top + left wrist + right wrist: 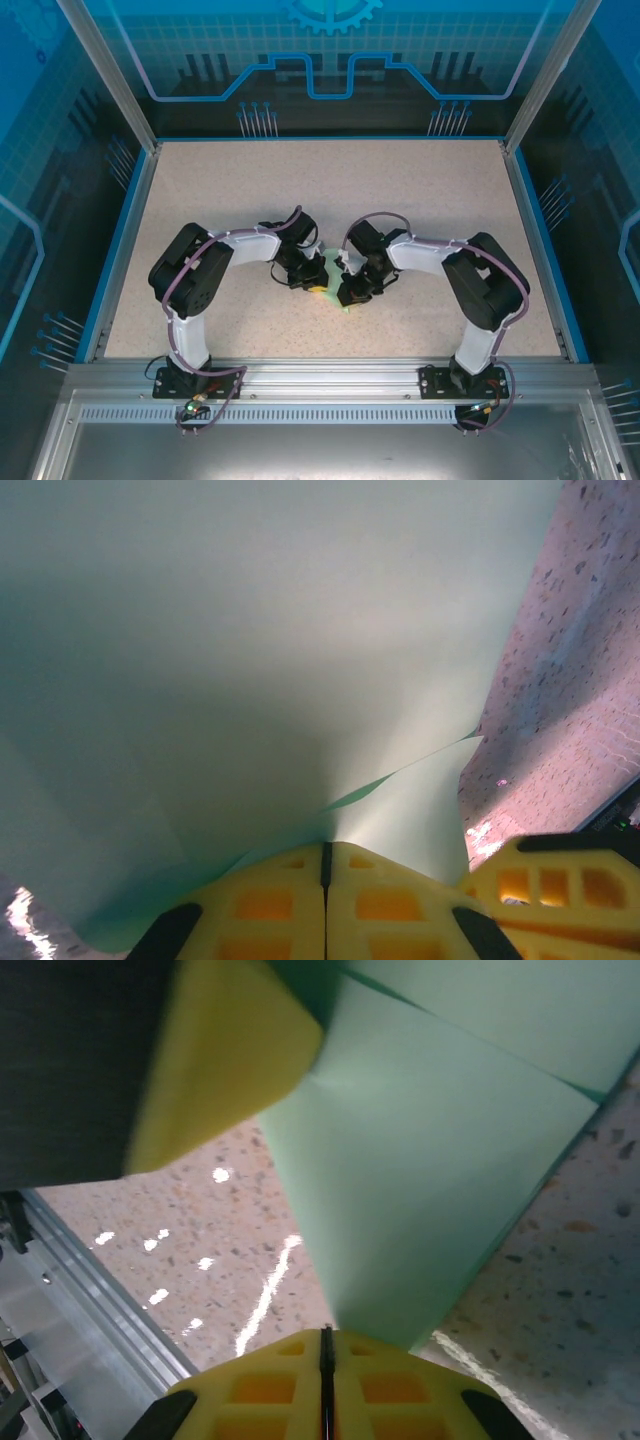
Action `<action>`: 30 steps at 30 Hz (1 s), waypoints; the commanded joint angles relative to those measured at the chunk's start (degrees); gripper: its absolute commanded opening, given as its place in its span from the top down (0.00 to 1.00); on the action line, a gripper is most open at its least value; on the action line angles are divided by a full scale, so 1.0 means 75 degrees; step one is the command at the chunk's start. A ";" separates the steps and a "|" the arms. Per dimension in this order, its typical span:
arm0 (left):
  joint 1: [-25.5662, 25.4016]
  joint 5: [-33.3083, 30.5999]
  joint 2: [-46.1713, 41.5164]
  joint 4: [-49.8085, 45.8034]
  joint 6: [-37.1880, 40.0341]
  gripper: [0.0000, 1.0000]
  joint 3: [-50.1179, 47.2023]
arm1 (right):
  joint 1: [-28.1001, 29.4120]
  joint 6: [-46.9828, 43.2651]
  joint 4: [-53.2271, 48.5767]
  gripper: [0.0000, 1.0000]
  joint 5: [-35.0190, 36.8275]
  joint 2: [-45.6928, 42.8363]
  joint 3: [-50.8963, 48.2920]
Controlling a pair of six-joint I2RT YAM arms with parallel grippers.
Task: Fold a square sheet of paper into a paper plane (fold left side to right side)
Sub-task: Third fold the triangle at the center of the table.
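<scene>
From above, the thin pale mint-green square sheet of paper (330, 270) lies lifted near the middle of the speckled tabletop (200, 200), towards its near edge, between the left gripper (312, 275) and the right gripper (350, 290). In the left wrist view, the left gripper's jaws are pressed together on the sheet's edge. In the right wrist view, the right gripper's jaws pinch it likewise. The fold probably goes best if both pinches travel evenly, so the edges meet before creasing.

We see both arms bent inward over the speckled table (420, 190), with the left gripper (312, 278) and the right gripper (350, 292) close together near its front middle. Between them a small part of the green paper (333, 272) is visible, mostly covered by the grippers.
</scene>
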 commanded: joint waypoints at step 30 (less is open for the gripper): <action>-0.1013 0.0138 -0.0596 0.0587 -0.0363 0.95 -0.0413 | 0.0136 0.0112 -0.0619 1.00 0.1252 0.0663 -0.0050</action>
